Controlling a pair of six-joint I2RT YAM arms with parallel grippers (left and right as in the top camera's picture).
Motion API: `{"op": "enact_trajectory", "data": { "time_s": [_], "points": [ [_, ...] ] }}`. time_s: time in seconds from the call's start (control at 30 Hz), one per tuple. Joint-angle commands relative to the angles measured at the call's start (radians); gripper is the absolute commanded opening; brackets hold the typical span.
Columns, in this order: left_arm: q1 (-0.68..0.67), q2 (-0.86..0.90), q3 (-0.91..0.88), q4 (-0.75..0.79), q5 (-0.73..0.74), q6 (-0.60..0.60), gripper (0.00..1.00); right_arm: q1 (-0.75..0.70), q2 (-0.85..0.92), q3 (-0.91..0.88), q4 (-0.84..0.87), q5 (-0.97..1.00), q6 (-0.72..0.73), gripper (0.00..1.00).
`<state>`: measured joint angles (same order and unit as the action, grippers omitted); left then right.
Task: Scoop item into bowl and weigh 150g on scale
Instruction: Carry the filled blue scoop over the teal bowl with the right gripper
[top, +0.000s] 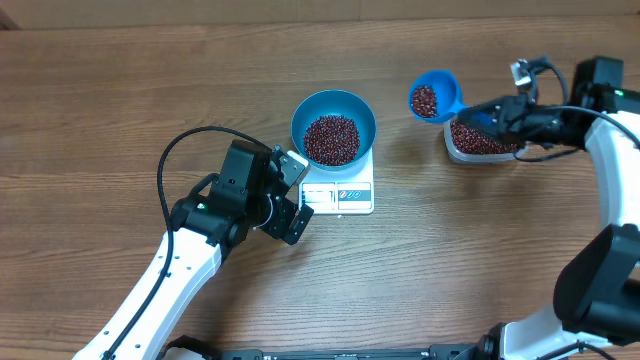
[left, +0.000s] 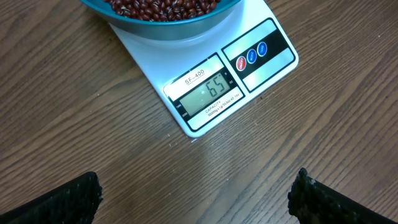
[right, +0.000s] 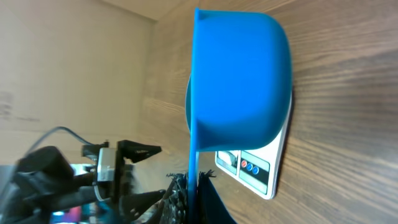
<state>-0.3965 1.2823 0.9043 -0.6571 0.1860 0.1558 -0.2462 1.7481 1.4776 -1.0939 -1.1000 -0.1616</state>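
Step in hand: judged as carrying the loaded scoop (top: 432, 98) left to the bowl (top: 300, 118) and tipping it in.
Doing it well, transit: hold the scoop level; it is only partly full, but a tilt could still spill beans (top: 331, 139) onto the table (top: 100, 100).
Doing it well, pour: tip over the bowl's middle and slowly, with no contact on the rim or the scale (top: 352, 196), since any press would falsify the reading.
Doing it well, target: the display (left: 208, 93) shows what looks like 65, well short of target. More scoops are likely needed, the last one trickled.
Left gripper (left: 198, 180): jaws wide apart and holding nothing, over bare table just near of the scale's front edge. Its camera faces the display.
Scale: centre of the table, carrying the bowl on its far part, display strip on the near edge.
Bowl: upright on the scale, a shallow layer of beans covering its bottom.
Scoop: in the air between bowl and tub, cup towards the bowl, partly filled with beans.
Tub (top: 452, 150): right of the scale and well apart from it; holds the remaining beans.
Right gripper (right: 198, 199): clamped on the scoop's handle, above the tub.
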Motion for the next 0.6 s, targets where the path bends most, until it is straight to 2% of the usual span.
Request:
{"op": "enact_trajectory", "data": {
  "time_s": [0.0, 0.23, 0.47, 0.57],
  "points": [
    [0.003, -0.001, 0.024, 0.003, -0.006, -0.014, 1.0, 0.094, -0.08, 0.024, 0.054, 0.1, 0.127, 0.04],
    [0.003, -0.001, 0.024, 0.003, -0.006, -0.014, 0.99, 0.32, -0.112, 0.024, 0.132, 0.391, 0.245, 0.04],
    [0.003, -0.001, 0.024, 0.003, -0.006, -0.014, 1.0, 0.483, -0.117, 0.029, 0.19, 0.612, 0.262, 0.04],
    [0.003, -0.001, 0.024, 0.003, -0.006, -0.014, 1.0, 0.573, -0.117, 0.071, 0.192, 0.785, 0.236, 0.04]
  ]
}}
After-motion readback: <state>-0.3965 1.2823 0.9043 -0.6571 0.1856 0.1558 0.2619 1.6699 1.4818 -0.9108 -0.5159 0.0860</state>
